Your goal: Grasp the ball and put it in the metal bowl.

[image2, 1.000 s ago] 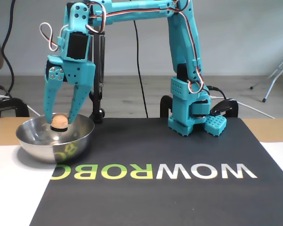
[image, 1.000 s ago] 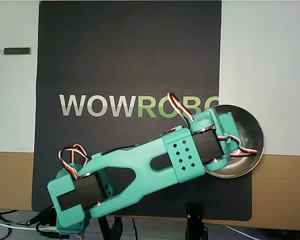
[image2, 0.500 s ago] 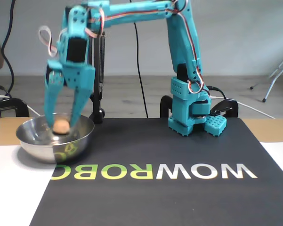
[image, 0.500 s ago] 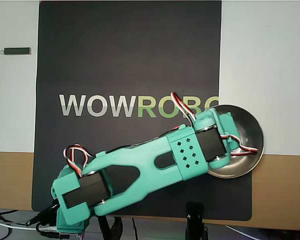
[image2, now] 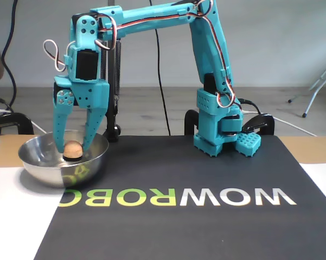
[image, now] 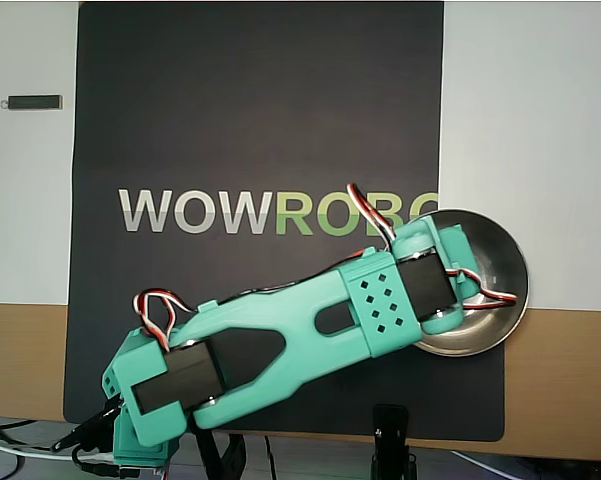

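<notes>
Resting in the metal bowl (image2: 43, 162), the ball (image2: 72, 148) looks matte peach-orange.

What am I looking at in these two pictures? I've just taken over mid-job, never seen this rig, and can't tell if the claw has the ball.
The turquoise machine is a small robot arm bolted at the edge of a black mat printed WOWROBO. One picture comes from a camera straight above; the other from a camera standing at table height, facing the arm.

On the surface sits a shiny metal bowl, half on the mat; from above it shows at the right, mostly covered by the arm.

In the fixed view the claw points down into the bowl, and the small orange ball sits between its two fingers, inside the rim. Whether the fingers squeeze it, or it rests on the bowl's bottom, cannot be told. The overhead view hides the ball completely.

A small dark stick lies off the mat, unused.
</notes>
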`<action>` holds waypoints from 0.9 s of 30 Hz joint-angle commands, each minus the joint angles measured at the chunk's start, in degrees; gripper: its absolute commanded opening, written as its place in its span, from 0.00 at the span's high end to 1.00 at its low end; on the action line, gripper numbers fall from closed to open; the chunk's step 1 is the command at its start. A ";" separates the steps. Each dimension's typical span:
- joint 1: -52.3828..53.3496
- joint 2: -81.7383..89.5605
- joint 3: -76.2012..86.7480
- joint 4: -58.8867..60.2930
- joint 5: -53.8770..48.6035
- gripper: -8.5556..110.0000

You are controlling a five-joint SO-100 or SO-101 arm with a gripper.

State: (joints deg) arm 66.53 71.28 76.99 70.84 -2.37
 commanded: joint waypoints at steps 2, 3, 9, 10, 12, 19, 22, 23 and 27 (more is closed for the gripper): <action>-0.62 0.26 -2.64 -0.62 -0.18 0.55; -0.62 0.26 -2.64 -0.62 -0.18 0.55; -0.70 0.26 -2.64 -0.70 -0.18 0.54; -0.70 0.26 -2.64 -0.70 -0.18 0.54; -0.70 0.26 -2.64 -0.70 -0.18 0.54; -0.70 0.26 -2.64 -0.09 -0.26 0.45; -0.70 0.26 -2.64 -0.09 -0.26 0.45; -0.70 0.26 -2.64 -0.09 -0.26 0.45; -0.70 0.26 -2.64 -0.09 -0.26 0.46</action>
State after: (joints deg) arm 66.18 71.28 76.99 70.49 -2.37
